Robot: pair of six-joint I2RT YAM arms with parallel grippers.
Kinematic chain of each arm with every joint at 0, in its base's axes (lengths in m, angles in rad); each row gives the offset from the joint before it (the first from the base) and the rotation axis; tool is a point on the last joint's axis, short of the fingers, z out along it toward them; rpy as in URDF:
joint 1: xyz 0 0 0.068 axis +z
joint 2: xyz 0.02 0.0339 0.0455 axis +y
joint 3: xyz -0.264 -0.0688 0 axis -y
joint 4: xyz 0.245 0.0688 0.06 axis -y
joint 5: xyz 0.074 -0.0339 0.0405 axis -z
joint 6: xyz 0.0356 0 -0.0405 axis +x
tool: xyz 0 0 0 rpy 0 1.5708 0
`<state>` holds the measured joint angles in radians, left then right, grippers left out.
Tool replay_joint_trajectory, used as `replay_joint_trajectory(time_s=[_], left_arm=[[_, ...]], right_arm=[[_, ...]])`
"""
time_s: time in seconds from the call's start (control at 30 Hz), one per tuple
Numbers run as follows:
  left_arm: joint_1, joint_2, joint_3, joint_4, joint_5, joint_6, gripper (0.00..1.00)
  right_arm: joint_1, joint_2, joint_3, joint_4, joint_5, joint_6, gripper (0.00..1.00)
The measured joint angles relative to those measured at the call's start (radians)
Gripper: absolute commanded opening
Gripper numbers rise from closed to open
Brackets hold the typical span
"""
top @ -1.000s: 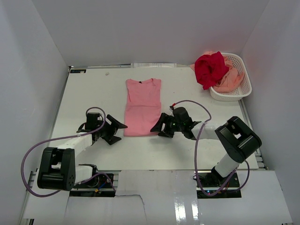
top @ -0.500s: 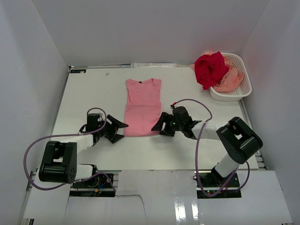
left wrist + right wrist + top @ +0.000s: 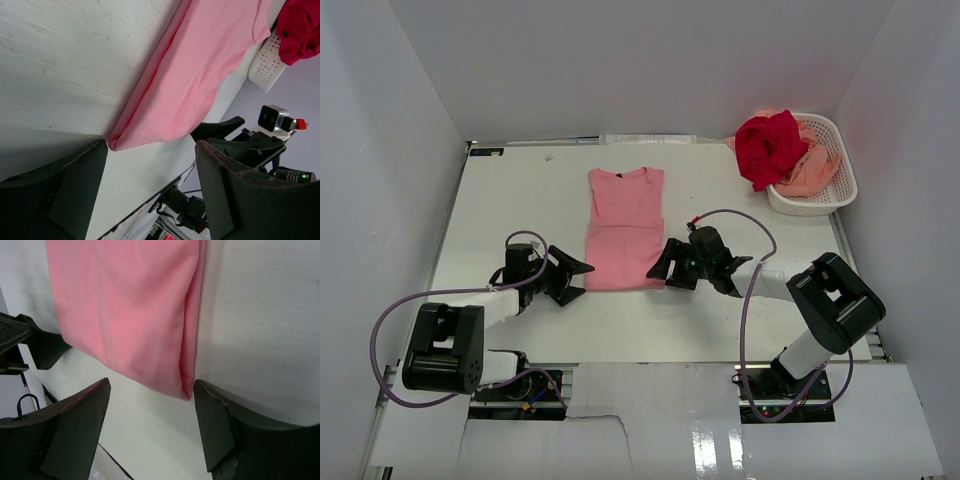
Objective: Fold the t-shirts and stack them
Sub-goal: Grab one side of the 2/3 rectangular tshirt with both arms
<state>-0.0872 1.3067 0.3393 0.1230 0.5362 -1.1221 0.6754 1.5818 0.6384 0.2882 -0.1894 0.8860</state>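
Plain pink cloth t-shirt (image 3: 624,225) lies narrow-folded, hem corners just ahead of the wide-open jaws of left gripper (image 3: 576,282) and right gripper (image 3: 661,263) — deep red cloth shirt (image 3: 765,145) and peach cloth shirt (image 3: 810,172) remain unfolded.

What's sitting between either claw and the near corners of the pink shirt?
Nothing visible. The left claw and the right claw are both open. Each is lined up on a near corner of the pink shirt, with only bare table in front of it.
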Motion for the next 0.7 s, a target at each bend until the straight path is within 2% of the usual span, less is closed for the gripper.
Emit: replay_joint_trajectory(time_s=[0.3,0.4,0.57,0.63,0.7], left_arm=[[0.000,-0.005,0.000,-0.006,-0.001,0.004,0.83],[0.000,-0.009,0.000,-0.011,-0.003,0.007,0.83],[0.000,-0.015,0.000,-0.022,-0.005,0.008,0.83],[0.000,-0.017,0.000,-0.027,-0.005,0.011,0.83],[0.000,-0.020,0.000,-0.033,-0.005,0.014,0.83]], right_arm=[[0.000,0.011,0.001,0.017,-0.008,-0.003,0.74],[0.000,0.043,0.008,0.056,-0.030,-0.002,0.64],[-0.001,0.085,0.016,0.094,-0.063,0.004,0.55],[-0.001,0.085,0.016,0.090,-0.064,0.003,0.57],[0.000,0.079,0.016,0.080,-0.064,0.003,0.65]])
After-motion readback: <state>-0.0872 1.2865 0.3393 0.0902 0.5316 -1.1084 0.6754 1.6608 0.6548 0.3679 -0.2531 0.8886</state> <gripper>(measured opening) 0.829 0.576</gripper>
